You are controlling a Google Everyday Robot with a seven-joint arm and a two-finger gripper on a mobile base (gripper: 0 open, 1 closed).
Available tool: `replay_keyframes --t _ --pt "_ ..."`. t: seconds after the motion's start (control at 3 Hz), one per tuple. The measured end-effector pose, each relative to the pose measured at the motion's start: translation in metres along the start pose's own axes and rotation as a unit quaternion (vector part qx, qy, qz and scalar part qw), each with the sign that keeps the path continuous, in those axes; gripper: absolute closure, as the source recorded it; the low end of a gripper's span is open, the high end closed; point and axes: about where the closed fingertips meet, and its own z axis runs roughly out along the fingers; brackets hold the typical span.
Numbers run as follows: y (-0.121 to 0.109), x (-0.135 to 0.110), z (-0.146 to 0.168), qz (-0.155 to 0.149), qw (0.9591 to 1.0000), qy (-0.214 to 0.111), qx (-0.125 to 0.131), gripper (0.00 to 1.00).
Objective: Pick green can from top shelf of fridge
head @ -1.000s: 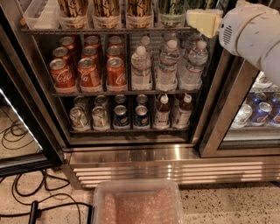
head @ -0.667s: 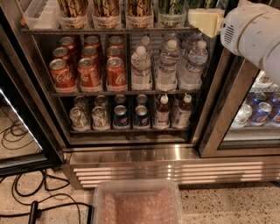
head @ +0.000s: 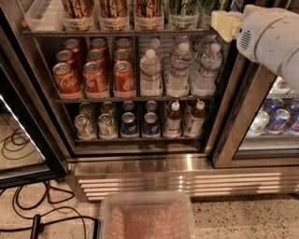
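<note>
Open fridge [head: 140,165] with the robot arm entering from the right. The top shelf [head: 117,32], a rack with a grey front rail, serves as reference. The green can [head: 183,8] stands upright on this shelf in a clear tray, right of three tan-and-black cans [head: 113,8]; its top is cut off by the picture edge. The gripper [head: 225,24], pale yellow at the end of the white arm, sits at shelf height just right of the green can, apart from it; whether it is spread or closed cannot be told. Below the shelf stand red cola cans [head: 96,77] and water bottles [head: 180,70]. Well below it, on the floor, lies a clear plastic bin [head: 147,217].
</note>
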Motion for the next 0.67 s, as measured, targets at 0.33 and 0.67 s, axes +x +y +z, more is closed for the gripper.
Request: replay_keyframes --t 0.33,0.67 --pt "0.01 -0.002 0.012 0.001 0.9999 -0.014 -0.003 0.47" --pt "0.023 -0.006 0.029 0.003 0.9994 -0.033 -0.005 0.47"
